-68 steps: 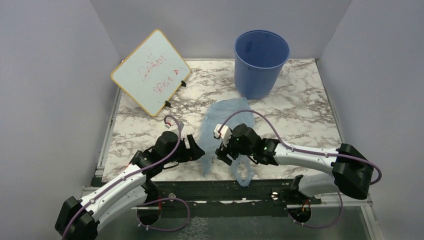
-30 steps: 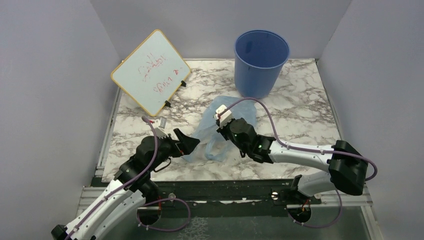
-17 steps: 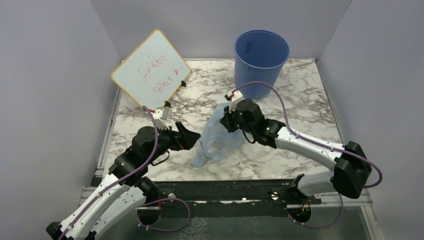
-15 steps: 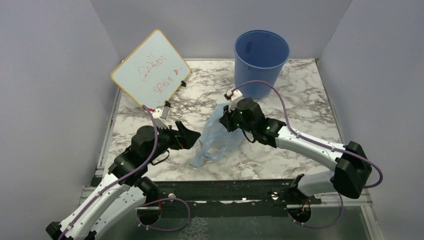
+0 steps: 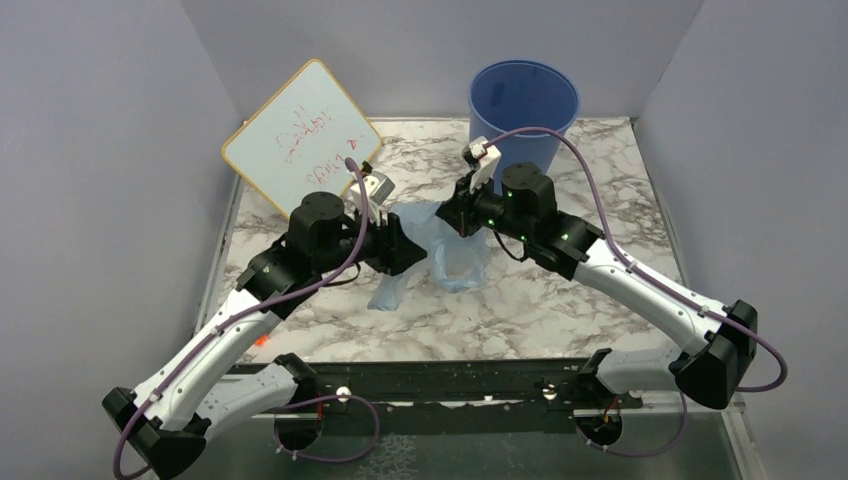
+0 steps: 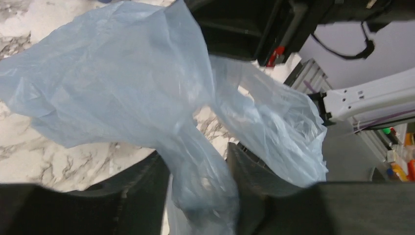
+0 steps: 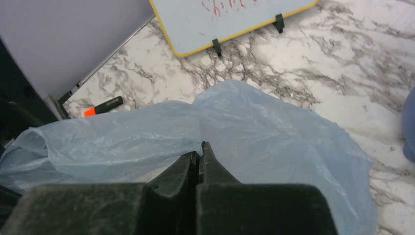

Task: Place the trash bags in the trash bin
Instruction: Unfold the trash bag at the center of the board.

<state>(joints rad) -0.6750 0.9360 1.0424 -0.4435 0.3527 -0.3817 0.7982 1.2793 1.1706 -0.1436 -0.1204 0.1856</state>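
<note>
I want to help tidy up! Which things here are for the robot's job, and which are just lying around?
For the job:
- trash bag, light blue and crinkly
- trash bin, the blue bucket
- left gripper and right gripper, both at the bag

Just lying around:
- whiteboard with red writing
- orange marker

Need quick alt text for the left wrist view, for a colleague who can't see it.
The left gripper's two dark fingers straddle a gathered fold of the translucent light-blue trash bag, which billows over the marble table. The right arm's black gripper sits above.
</note>
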